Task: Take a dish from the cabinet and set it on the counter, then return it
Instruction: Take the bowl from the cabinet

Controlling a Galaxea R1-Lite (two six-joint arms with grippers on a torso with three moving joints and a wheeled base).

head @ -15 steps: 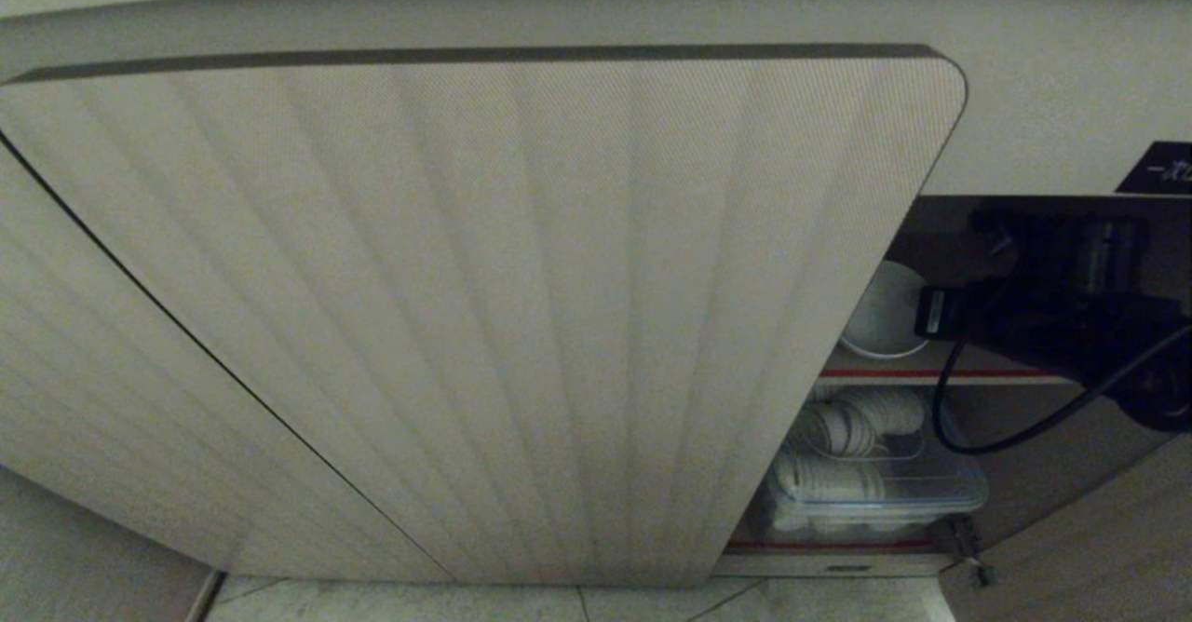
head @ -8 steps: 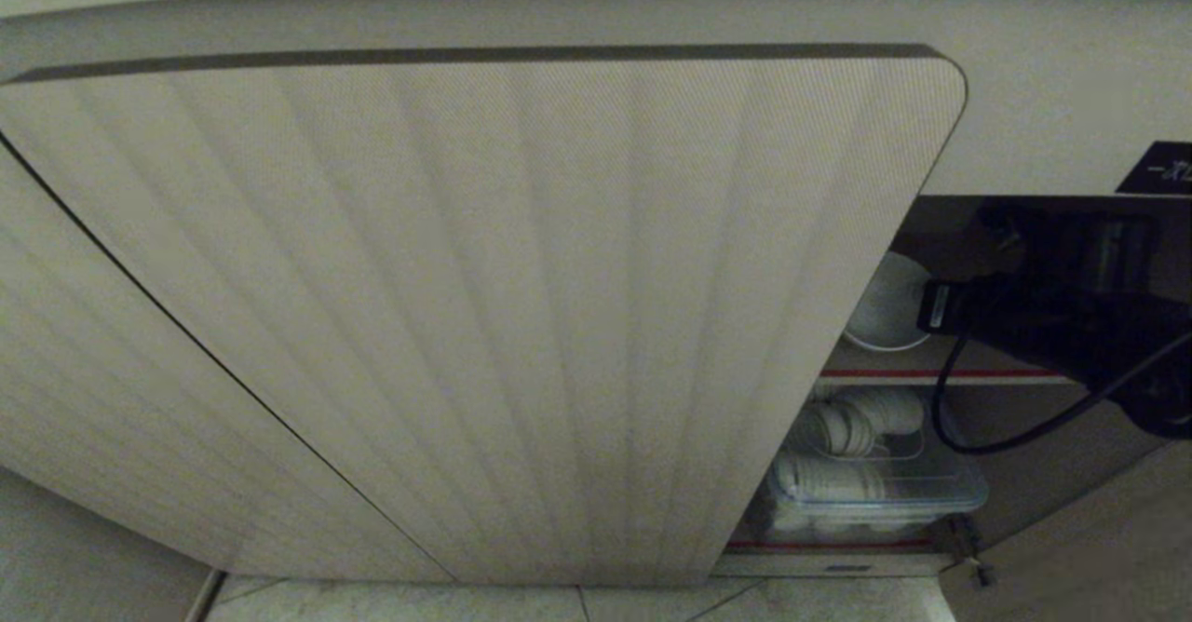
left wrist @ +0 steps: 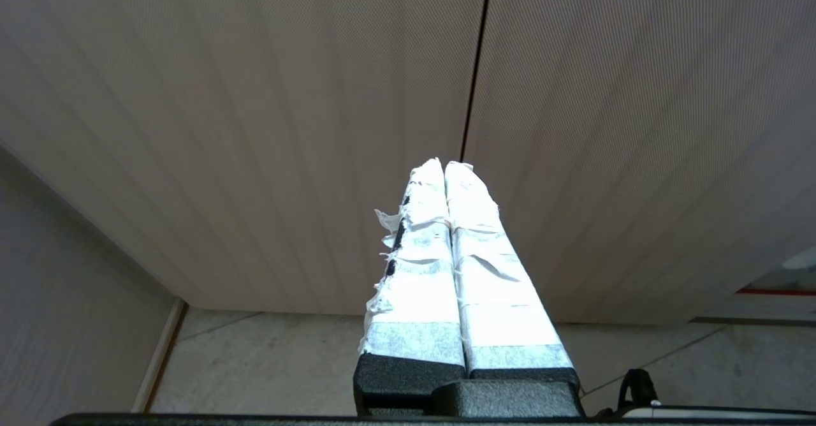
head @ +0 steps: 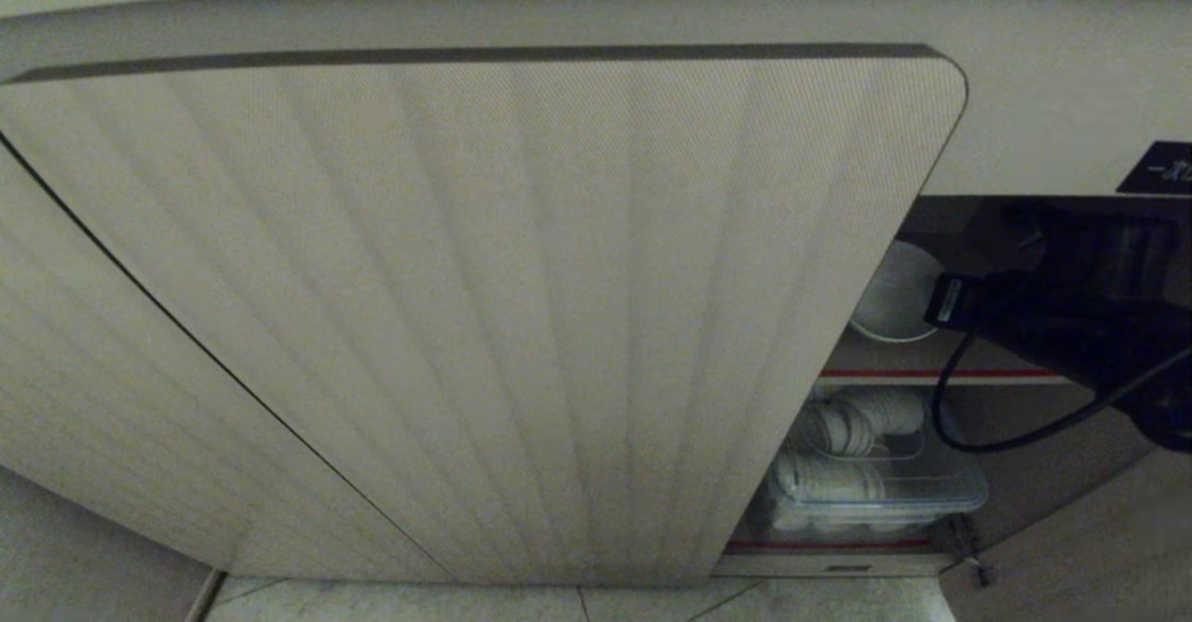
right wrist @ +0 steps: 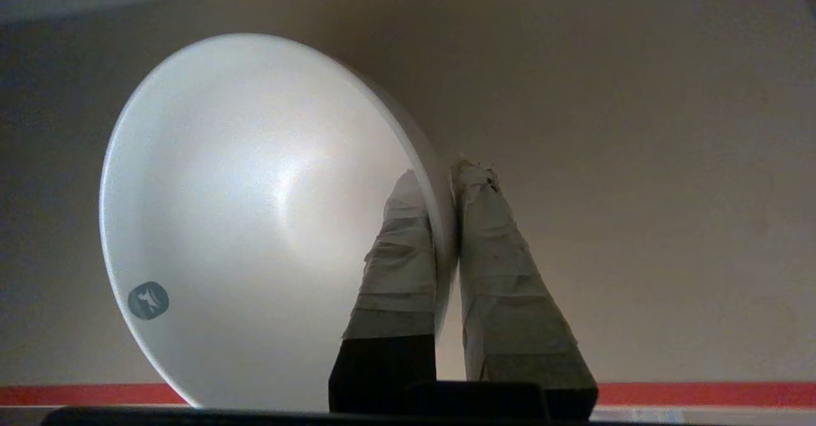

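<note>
right gripper (right wrist: 446, 222) clamps the dish (right wrist: 255, 222) rim above the cabinet (head: 484, 305) shelf (right wrist: 701, 393) — worktop placing and return remain; left gripper (left wrist: 444, 177) pressed together, idle.

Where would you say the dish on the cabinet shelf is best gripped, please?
Probably at its thin rim, on the side facing the cabinet opening. The dish is tilted, showing its hollow, so one finger fits inside and one outside the wall. The right pincer is shut on the rim in just this way, coming in from the front. The foot is hidden.
</note>
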